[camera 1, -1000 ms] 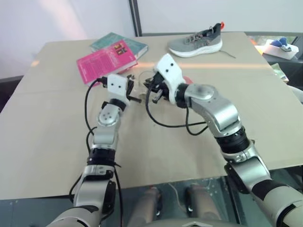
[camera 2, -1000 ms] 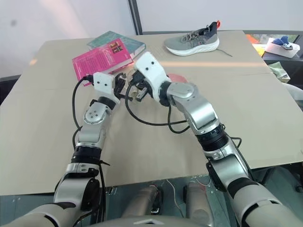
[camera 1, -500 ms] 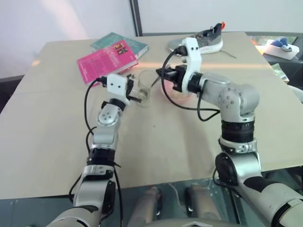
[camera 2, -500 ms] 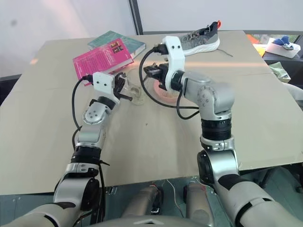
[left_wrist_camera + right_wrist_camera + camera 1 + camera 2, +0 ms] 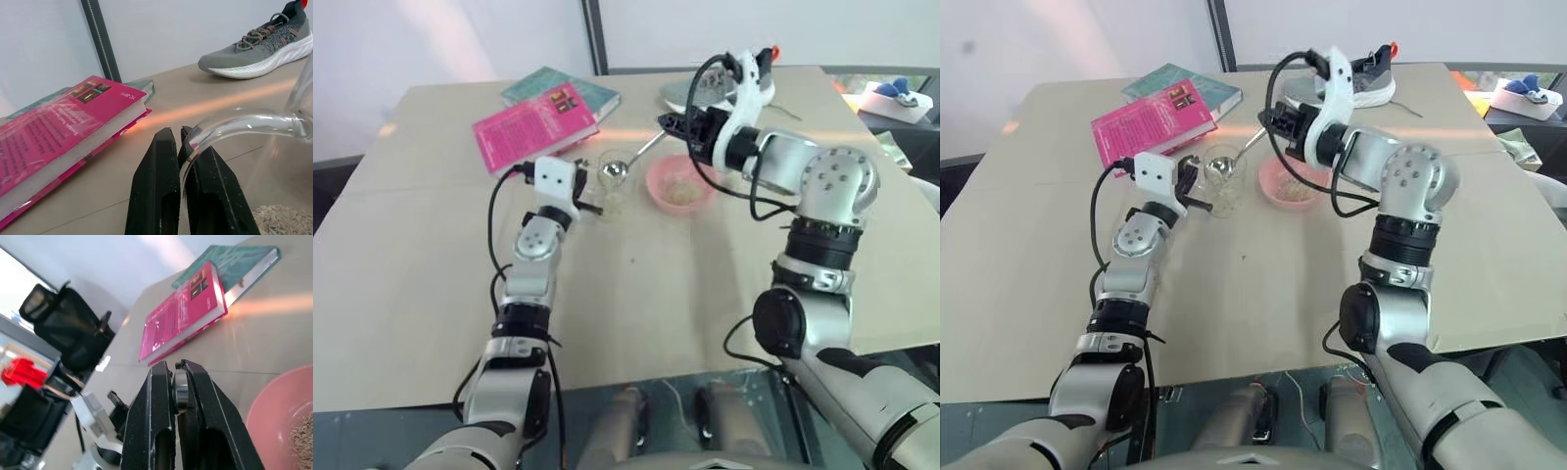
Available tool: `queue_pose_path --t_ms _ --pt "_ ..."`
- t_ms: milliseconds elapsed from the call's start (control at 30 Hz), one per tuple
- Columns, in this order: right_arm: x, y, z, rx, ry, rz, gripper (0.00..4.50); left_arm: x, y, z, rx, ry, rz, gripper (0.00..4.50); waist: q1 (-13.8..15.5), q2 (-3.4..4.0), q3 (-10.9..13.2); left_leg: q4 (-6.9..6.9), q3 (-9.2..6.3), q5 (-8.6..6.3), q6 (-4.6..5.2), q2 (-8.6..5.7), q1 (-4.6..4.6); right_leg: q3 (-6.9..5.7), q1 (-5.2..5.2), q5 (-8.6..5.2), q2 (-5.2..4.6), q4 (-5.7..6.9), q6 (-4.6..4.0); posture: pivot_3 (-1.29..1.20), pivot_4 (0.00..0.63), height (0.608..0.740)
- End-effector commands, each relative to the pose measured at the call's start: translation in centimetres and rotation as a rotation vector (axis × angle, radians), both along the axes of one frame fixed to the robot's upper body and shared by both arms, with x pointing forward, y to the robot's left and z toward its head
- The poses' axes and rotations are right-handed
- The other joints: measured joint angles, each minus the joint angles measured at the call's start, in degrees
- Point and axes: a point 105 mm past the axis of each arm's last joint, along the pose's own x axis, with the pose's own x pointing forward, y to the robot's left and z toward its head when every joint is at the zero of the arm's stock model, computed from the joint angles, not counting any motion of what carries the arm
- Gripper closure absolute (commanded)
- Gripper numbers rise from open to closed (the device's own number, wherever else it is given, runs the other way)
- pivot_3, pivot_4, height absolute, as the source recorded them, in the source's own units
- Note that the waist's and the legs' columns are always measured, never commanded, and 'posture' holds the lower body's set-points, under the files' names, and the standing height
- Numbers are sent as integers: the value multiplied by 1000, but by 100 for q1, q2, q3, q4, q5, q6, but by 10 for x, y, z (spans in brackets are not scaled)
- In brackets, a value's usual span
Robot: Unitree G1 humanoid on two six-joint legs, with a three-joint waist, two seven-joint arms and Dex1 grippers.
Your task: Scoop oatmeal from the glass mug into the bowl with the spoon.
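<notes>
The glass mug (image 5: 615,189) stands on the table between the pink book and the bowl, with oatmeal (image 5: 279,218) lying in its bottom. My left gripper (image 5: 177,134) is shut on the mug's handle (image 5: 230,120). The pink bowl (image 5: 658,183) sits just right of the mug and holds a small heap of oatmeal (image 5: 682,192). My right gripper (image 5: 668,122) hangs above and behind the bowl, shut on the spoon's handle (image 5: 180,391). The spoon (image 5: 641,154) slants down to the left, its shiny head (image 5: 615,171) at the mug's mouth.
A pink book (image 5: 530,132) and a teal book (image 5: 566,90) lie behind the mug at the left. A grey shoe (image 5: 724,90) sits at the table's far edge behind my right hand. A white box (image 5: 891,98) stands off the table at the far right.
My right arm has swung up and to the right and rolled its wrist, uncovering the bowl. The spoon's head now points down at the mug's mouth. The left gripper has stayed on the handle.
</notes>
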Motion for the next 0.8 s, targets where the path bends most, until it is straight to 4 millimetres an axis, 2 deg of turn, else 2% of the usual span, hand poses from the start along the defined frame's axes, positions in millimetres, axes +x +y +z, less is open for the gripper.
queue_pose_path --t_ms 33,467,800 --pt "-3 -2 19 57 -23 7 4500 1 -1 20 19 -72 -7 4476 -4 0 0 0 1 0 0 0 0 1 0 0 0 0 0 0 150 740" --pt "14 -34 4 75 80 -125 4500 5 -8 24 14 -75 -18 4476 -7 0 0 -2 3 0 0 0 -1 5 -2 0 -1 1 0 0 150 740" --pt "22 -52 3 148 132 -177 4500 14 -13 13 64 -16 -6 4476 3 0 0 -2 4 0 0 0 -1 5 -1 0 -1 1 0 0 150 740"
